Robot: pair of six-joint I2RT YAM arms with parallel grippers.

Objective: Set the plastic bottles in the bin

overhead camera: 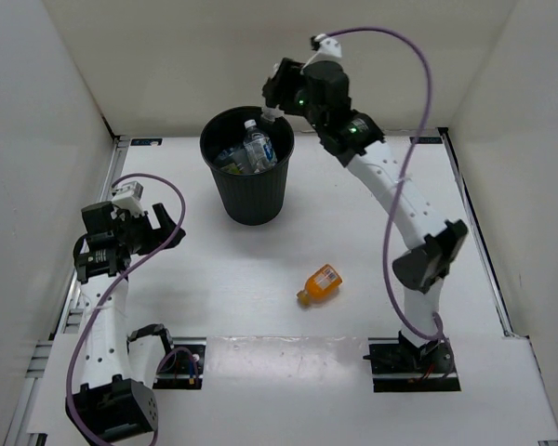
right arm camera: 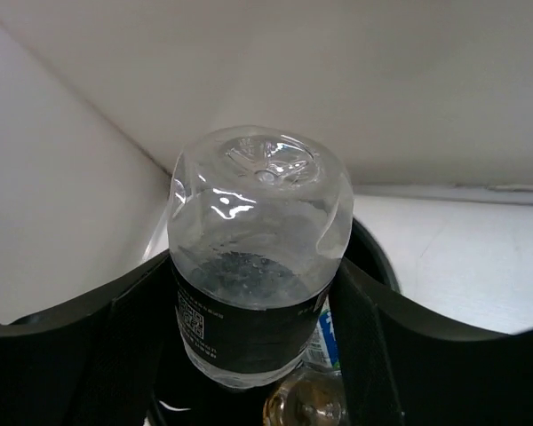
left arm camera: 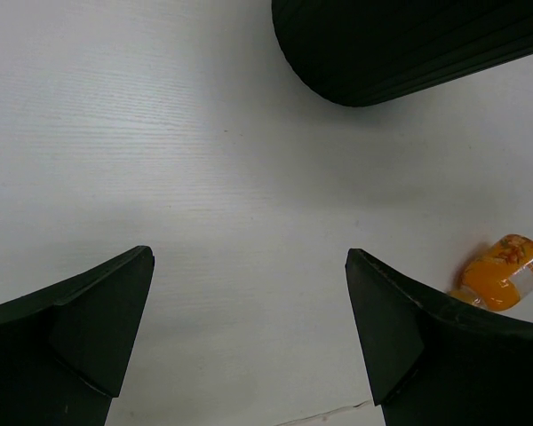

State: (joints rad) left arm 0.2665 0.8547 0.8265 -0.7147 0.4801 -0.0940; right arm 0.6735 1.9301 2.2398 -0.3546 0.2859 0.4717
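My right gripper (overhead camera: 273,104) hangs over the far rim of the black ribbed bin (overhead camera: 249,190) and is opening around a clear bottle with a black label (right arm camera: 253,266), base up between both fingers (right arm camera: 373,337). Inside the bin stand a clear water bottle with a blue label (overhead camera: 257,149), which also shows in the right wrist view (right arm camera: 327,342), and other bottles, one clear and yellowish (right arm camera: 306,410). An orange bottle (overhead camera: 320,283) lies on the table in front of the bin; it also shows in the left wrist view (left arm camera: 502,271). My left gripper (overhead camera: 164,229) is open and empty at the left.
White walls enclose the table on the left, back and right. The bin (left arm camera: 409,44) shows at the top of the left wrist view. Purple cables loop over both arms.
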